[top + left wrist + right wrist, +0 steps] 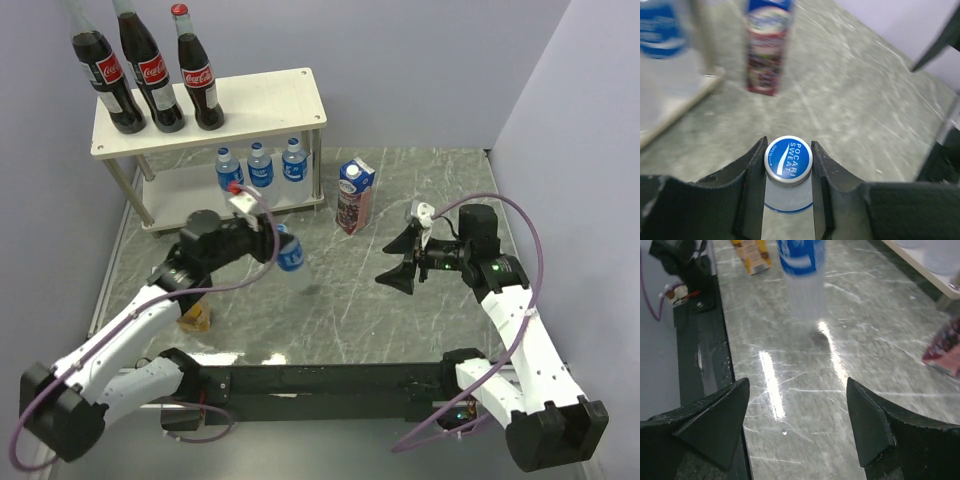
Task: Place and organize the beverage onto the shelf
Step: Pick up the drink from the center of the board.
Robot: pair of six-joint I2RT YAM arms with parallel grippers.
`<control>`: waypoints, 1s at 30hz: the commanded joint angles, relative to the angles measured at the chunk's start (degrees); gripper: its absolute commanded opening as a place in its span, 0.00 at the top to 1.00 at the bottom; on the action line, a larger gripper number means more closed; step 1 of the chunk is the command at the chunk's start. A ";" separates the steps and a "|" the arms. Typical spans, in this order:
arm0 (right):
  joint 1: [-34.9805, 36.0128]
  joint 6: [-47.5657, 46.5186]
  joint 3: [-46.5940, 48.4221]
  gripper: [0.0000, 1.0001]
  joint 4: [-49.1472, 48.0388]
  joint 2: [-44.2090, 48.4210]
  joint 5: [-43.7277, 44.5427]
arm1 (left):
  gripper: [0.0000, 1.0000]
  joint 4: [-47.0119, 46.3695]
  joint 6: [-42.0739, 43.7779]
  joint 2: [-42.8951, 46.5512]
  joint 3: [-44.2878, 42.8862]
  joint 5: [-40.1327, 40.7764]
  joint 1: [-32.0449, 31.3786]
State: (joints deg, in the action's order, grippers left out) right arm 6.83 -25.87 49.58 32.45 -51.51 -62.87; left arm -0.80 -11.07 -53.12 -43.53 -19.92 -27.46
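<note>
Holding water bottle upright, seemingly clear of table, left gripper clamped at neck; shelf up-left of it, nearer this arm. Left wrist: jaws pinching just under cap, long axis vertical. Right wrist: right gripper spread wide, empty, bottle well ahead.

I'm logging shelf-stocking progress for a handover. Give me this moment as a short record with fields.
top tier: three colas standing on the shelf
lower tier: three waters in a row
left end effector: shut on fourth water, just under its cap
right end effector: open, empty, above the table
purple carton: upright on table, right of shelf
yellow carton: on table by left arm, partly hidden
</note>
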 commanded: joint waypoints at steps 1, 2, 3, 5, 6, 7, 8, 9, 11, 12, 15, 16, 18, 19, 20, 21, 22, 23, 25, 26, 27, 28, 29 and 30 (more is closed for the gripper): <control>3.18 -4.80 -0.10 0.16 0.78 -0.35 -2.08 | 1.00 -13.61 -2.03 -2.76 -5.95 3.21 -7.41; 3.71 -5.33 -0.36 0.16 0.78 -0.44 -2.17 | 1.00 -14.14 -1.68 -3.82 -6.48 3.83 -10.91; 4.24 -6.38 -0.71 0.16 0.78 -0.44 -2.25 | 1.00 -15.19 -1.59 -6.18 -7.09 4.53 -12.60; 5.56 -6.91 -1.15 0.16 0.43 -0.61 -2.43 | 1.00 -16.34 -1.15 -8.48 -8.76 5.42 -16.63; 5.82 -6.57 -1.24 0.16 0.25 -0.70 -2.17 | 1.00 -16.69 -0.80 -10.84 -9.46 5.86 -17.96; 6.00 -6.04 -1.42 0.16 -0.45 -0.96 -1.82 | 1.00 -16.87 -0.45 -11.99 -11.12 6.21 -19.02; 6.00 -5.60 -1.42 0.16 -0.80 -1.05 -1.47 | 1.00 -16.78 0.43 -13.13 -12.01 6.99 -20.95; 6.09 -4.64 -1.42 0.16 -1.07 -1.23 -0.33 | 1.00 -16.87 0.70 -15.23 -12.89 7.44 -21.75; 6.18 -3.23 -1.59 0.16 -2.47 -1.58 0.81 | 1.00 -16.87 1.66 -16.92 -15.09 8.05 -23.85; 6.26 -2.88 -1.77 0.16 -2.82 -1.58 1.69 | 1.00 -16.87 1.93 -18.49 -15.79 8.32 -24.47; 6.79 -1.99 -2.65 0.16 -4.58 -1.23 2.40 | 1.00 -17.04 2.63 -20.78 -18.17 8.93 -26.41; 6.97 -1.82 -3.08 0.16 -5.37 -1.05 2.66 | 1.00 -17.22 2.72 -21.14 -19.13 8.94 -26.67; 7.32 -1.20 -3.44 0.15 -6.16 -0.88 2.93 | 1.00 -17.31 2.72 -22.19 -20.36 9.37 -27.38; 7.49 -1.03 -3.79 0.15 -6.78 -0.88 3.19 | 1.00 -17.48 2.63 -22.46 -20.72 9.29 -27.55; 7.58 -0.42 -3.97 0.15 -7.30 -0.79 3.45 | 1.00 -17.83 2.37 -22.98 -21.07 9.37 -27.99; 7.76 0.28 -4.23 0.15 -7.92 -0.70 3.81 | 1.00 -17.92 2.28 -23.16 -21.42 9.29 -28.17; 7.85 1.16 -4.67 0.15 -9.58 -0.53 5.11 | 1.00 -18.10 2.19 -23.43 -22.03 9.29 -28.35; 7.85 2.48 -5.02 0.15 -10.38 -0.35 5.56 | 1.00 -18.19 2.02 -23.69 -22.39 9.37 -28.87; 7.94 3.54 -5.63 0.14 -12.31 0.17 6.53 | 1.00 -18.45 1.76 -24.39 -23.35 9.46 -29.49; 8.11 4.85 -5.90 0.14 -13.10 0.26 7.49 | 1.00 -18.45 1.58 -24.66 -23.62 9.38 -29.75; 8.02 5.47 -6.07 0.13 -13.89 0.44 7.94 | 1.00 -18.80 1.40 -25.09 -24.14 9.38 -29.93; 8.11 6.00 -6.60 0.13 -15.21 0.96 8.29 | 1.00 -18.80 1.23 -25.36 -24.41 8.85 -30.10; 8.20 6.53 -6.95 0.13 -15.65 1.23 8.64 | 1.00 -18.89 0.79 -25.54 -24.76 8.76 -30.37; 8.11 6.62 -7.13 0.13 -16.09 1.49 8.73 | 1.00 -19.15 0.44 -26.06 -25.20 8.76 -30.46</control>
State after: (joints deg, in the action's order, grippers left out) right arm 14.44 -21.89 43.27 21.93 -51.81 -55.81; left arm -7.81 -8.88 -80.25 -62.92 -10.48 -57.17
